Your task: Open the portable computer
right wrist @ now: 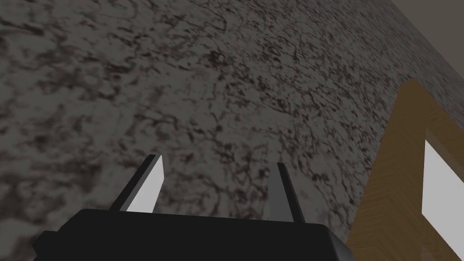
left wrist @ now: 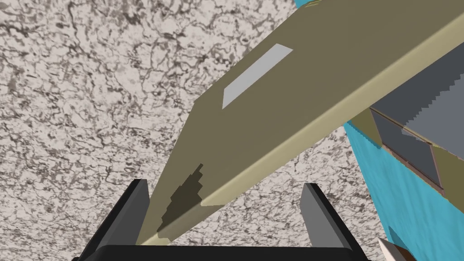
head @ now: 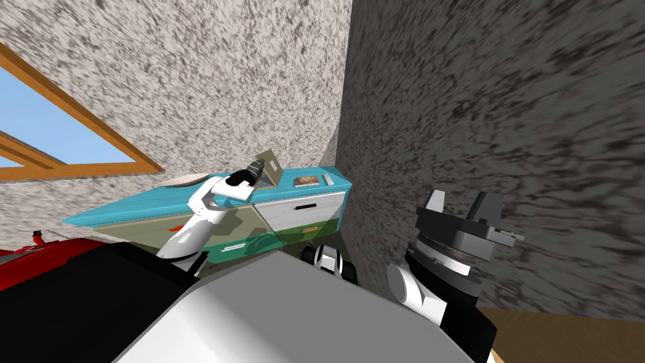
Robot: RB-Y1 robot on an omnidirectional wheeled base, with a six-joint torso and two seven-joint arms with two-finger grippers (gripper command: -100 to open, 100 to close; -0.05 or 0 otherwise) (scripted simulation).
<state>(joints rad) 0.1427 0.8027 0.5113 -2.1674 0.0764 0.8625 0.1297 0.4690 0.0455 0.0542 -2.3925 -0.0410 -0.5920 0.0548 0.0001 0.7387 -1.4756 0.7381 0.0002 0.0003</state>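
An olive-tan portable computer (head: 269,169) stands on the turquoise top of a cabinet (head: 157,198), its lid raised partway. My left gripper (head: 255,169) is at the lid's near edge. In the left wrist view the lid (left wrist: 281,113), with a pale grey patch on its back, runs out from between my open fingers. Its corner lies close to one finger (left wrist: 136,204), and the other finger (left wrist: 317,213) stands apart from it. The grey inner face (left wrist: 408,145) shows under the lid. My right gripper (head: 463,205) is held up at my right by the dark wall, its fingers (right wrist: 149,186) open and empty.
On the cabinet top lie a brown flat item (head: 305,181), a small white piece (head: 328,179) and a pale dish (head: 182,180). A white drawer front (head: 302,208) faces me. A speckled wall (head: 491,126) stands close on the right, a wood-framed window (head: 63,145) on the left, and a red object (head: 38,252) low at the left.
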